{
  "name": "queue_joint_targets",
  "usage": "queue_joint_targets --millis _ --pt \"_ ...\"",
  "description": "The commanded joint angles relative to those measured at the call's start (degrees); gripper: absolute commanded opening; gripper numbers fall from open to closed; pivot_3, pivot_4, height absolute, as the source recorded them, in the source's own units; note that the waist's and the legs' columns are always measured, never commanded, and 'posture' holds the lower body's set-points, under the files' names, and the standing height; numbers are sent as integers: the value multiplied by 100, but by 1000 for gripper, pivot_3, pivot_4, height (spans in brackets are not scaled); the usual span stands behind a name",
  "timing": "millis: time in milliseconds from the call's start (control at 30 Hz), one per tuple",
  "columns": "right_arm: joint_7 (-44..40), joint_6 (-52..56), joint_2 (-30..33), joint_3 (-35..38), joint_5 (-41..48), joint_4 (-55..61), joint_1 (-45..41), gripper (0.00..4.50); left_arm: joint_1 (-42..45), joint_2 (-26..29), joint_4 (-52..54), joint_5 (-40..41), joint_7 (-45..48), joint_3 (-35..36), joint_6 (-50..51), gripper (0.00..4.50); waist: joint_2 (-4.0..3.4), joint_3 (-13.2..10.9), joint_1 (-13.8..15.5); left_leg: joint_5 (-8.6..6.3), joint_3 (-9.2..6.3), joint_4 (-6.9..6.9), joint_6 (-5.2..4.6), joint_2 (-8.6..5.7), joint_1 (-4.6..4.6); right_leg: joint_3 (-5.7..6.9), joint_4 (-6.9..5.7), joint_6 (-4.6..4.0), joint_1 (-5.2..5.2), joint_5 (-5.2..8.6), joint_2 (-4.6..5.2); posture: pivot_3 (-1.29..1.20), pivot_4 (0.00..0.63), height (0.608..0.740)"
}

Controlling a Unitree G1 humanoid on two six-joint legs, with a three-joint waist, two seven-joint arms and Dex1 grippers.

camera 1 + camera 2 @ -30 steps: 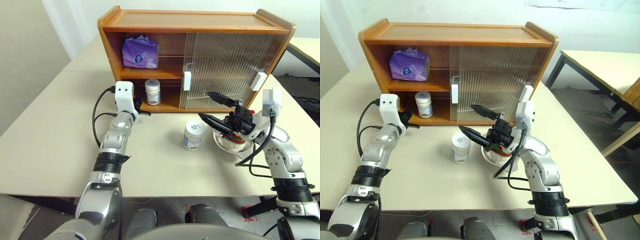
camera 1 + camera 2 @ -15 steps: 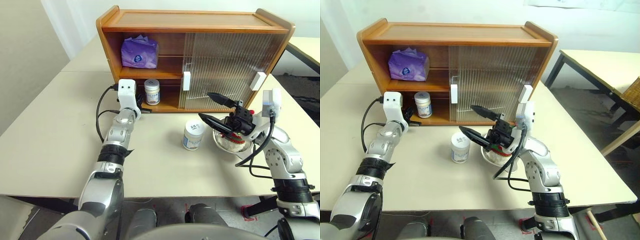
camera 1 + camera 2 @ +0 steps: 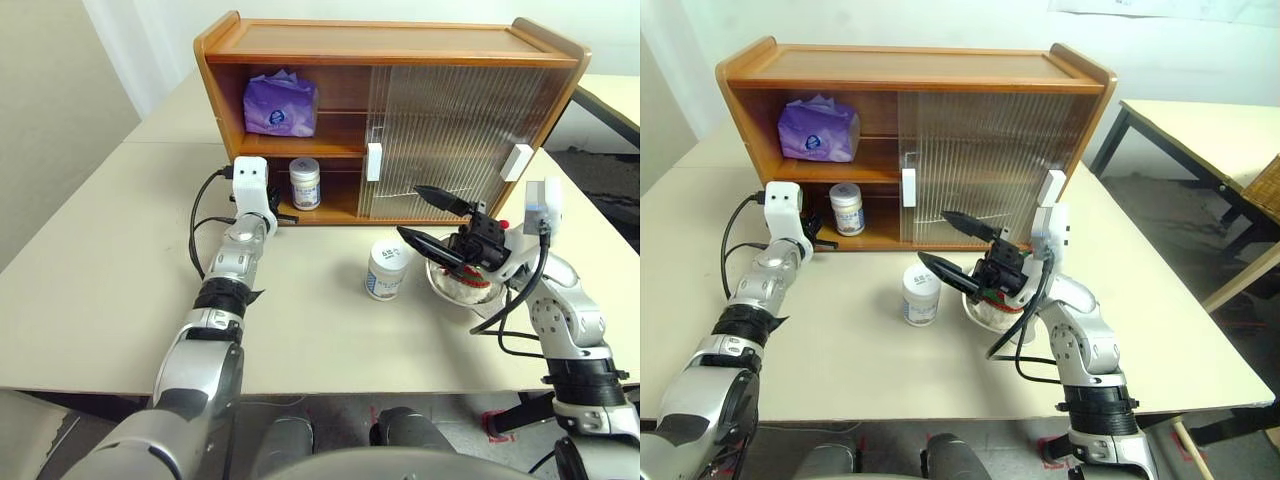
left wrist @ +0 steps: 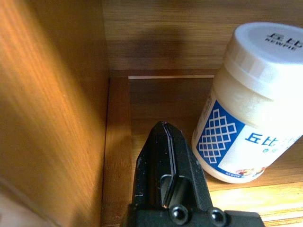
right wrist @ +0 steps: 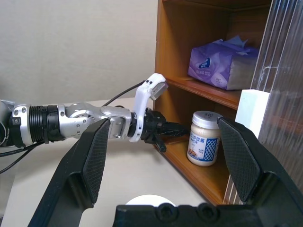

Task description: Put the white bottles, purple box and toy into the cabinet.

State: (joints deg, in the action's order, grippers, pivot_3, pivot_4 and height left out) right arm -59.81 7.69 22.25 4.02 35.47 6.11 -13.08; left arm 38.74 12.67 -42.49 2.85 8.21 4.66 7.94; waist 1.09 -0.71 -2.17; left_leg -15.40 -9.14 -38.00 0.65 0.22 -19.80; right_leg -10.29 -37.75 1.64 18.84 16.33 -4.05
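Cabinet (image 3: 400, 45): large wooden two-shelf unit at the table's far edge; both ribbed translucent sliding doors sit to its right, leaving the left half uncovered.
Upper shelf: soft lilac-purple pack (image 3: 281, 104).
Lower shelf: one squat white lidded jar (image 3: 304, 183).
Table: second white jar (image 3: 386, 268) beside a steel bowl (image 3: 448, 290) holding the fluffy white toy (image 3: 470, 284).
Left gripper (image 4: 165, 142): fingers pressed together, empty, tip just beside the shelved jar.
Right gripper (image 3: 425, 217): spread wide, empty, above the bowl.
Change: left arm has reached further into the lower shelf.

Glossy wooden cabinet (image 3: 300, 45), ribbed translucent doors (image 3: 450, 130)
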Motion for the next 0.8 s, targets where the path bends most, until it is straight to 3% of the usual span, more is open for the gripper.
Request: queue_joint_targets --millis 33,800 --pt "2 -35 3 38 22 29 27 4500 116 -116 -90 -25 150 -95 -69 28 0 0 1 1 0 -1 -1 0 0 0 0 1 0 -1 0 -100 0 740" --pt "65 11 60 72 77 176 163 4500 516 -442 -735 -230 655 -311 -417 28 -1 -4 142 13 -23 -7 -6 -18 -1 0 0 2 -11 -3 1 -102 0 740"
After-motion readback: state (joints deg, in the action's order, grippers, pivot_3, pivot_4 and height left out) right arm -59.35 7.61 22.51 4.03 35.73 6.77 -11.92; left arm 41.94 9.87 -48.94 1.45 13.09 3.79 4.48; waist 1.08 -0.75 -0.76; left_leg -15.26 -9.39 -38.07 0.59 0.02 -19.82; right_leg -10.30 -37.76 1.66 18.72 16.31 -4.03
